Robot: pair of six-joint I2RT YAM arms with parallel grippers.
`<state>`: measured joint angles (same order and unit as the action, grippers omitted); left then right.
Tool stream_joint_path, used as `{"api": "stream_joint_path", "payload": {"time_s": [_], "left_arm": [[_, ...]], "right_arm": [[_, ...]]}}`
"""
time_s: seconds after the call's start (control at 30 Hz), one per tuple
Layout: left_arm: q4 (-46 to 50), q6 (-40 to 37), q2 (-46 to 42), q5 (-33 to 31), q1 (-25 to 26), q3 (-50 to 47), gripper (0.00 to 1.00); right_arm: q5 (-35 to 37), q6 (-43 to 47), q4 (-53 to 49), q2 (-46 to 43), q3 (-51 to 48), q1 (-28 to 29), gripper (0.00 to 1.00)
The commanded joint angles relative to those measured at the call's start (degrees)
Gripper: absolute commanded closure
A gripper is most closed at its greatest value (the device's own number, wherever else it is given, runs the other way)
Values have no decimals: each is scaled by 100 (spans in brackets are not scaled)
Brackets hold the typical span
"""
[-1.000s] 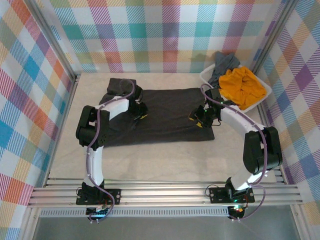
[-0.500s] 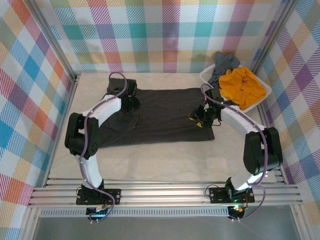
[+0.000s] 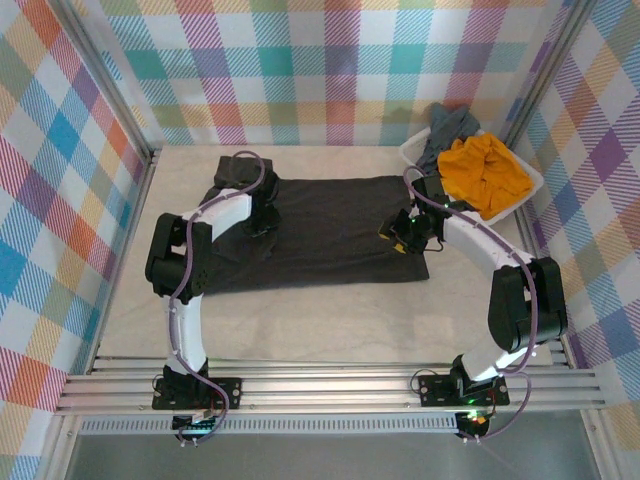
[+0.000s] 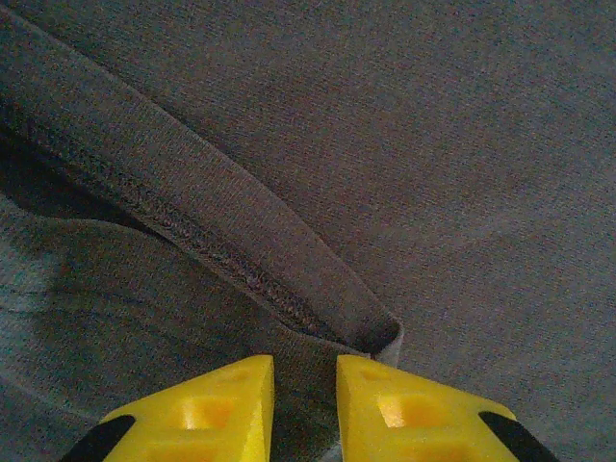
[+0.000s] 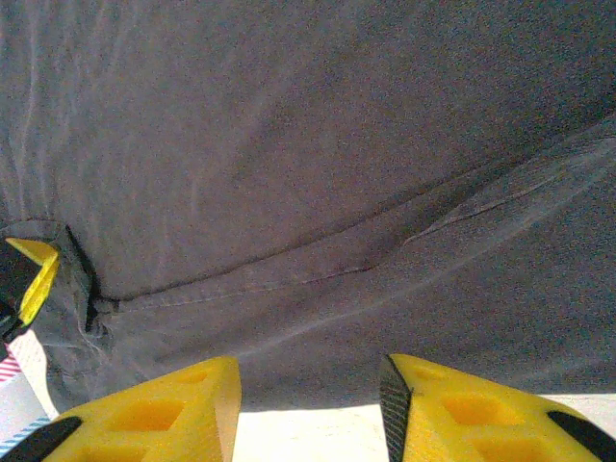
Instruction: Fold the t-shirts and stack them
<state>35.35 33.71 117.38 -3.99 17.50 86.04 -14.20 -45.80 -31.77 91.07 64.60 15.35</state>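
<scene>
Bench [image 3: 300, 320], pale top, plaid walls around.

The charcoal t-shirt [image 3: 330, 235] lies spread flat across the middle of the bench. One sleeve reaches toward the back left corner, and its left part is rumpled.

Left fingers [image 4: 258, 375]: down over the shirt's left part, near that sleeve. The yellow tips are a narrow gap apart and not clamped on anything. Dark cloth lies under them and shows in the gap. A stitched hem [image 4: 241, 260] runs diagonally, and its folded corner sits just past the right-hand tip.

Centre: the shirt body is smooth and a single layer as far as can be seen.

Right fingers [image 5: 223, 380]: at the shirt's right edge, part open and holding nothing. Bare bench shows between the tips, with the cloth edge just beyond them. A seam crosses the cloth further out.

Far right, back corner: white basket [image 3: 412, 152], apart from the spread shirt. The mustard-orange t-shirt [image 3: 485, 172] is bunched inside. The slate grey t-shirt [image 3: 450, 125] is heaped behind it, draped over the back rim.
</scene>
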Motion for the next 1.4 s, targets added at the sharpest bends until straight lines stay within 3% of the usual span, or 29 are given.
{"api": "stream_joint_path", "payload": {"time_s": [0.0, 0.37, 0.5, 0.8, 1.07, 1.33, 1.37], "left_arm": [[-175, -167, -18, 46, 72, -78, 76], [-169, -346, 282, 170, 253, -4, 85], [-202, -373, 186, 111, 320, -14, 100], [-147, -588, -254, -519, 671, 37, 100], [505, -663, -202, -1564, 984, 419, 100], [191, -716, -78, -1057, 988, 289, 100], [304, -720, 0, -1100, 992, 371, 95]], "right_arm": [[-27, 63, -61, -98, -34, -24, 57], [-13, 54, -29, -96, -79, -24, 57], [-41, 54, 11, -49, -85, -25, 57], [-29, 47, 38, -65, -156, -24, 57], [-99, 36, 66, -39, -132, -24, 57], [-93, 10, 136, 15, -244, -24, 56], [-105, 3, 148, 55, -267, -31, 56]]}}
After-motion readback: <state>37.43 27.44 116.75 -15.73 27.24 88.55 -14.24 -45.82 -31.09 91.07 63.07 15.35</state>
